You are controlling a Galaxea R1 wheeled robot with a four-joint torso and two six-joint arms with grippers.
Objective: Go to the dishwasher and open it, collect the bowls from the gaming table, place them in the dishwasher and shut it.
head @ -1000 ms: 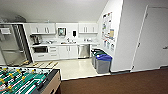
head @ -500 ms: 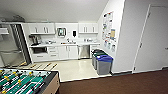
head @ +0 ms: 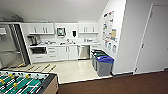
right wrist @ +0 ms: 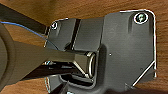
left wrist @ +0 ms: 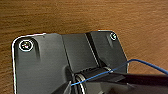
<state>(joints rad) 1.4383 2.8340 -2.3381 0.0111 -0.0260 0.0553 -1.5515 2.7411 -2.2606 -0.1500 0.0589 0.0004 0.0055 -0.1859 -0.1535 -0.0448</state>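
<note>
kitchenette ahead, steel dishwasher (head: 83, 52) closed under the counter; lidded bins (head: 104, 65) by the wall, contents hidden; foosball table (head: 26, 83) near; can't tell either pincer's grip.

Place: office break room.
Evidence: white cabinets (head: 41, 28), dishwasher (head: 83, 52), recycling bins (head: 104, 65), table-football table (head: 23, 83).

Head high, facing kitchenette; wrists near floor (left wrist: 75, 15).

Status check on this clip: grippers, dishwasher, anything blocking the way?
Gripper jaws: cannot tell. Dishwasher shut, under the far counter. Recycling bins stand right of the route; foosball table near left.
</note>
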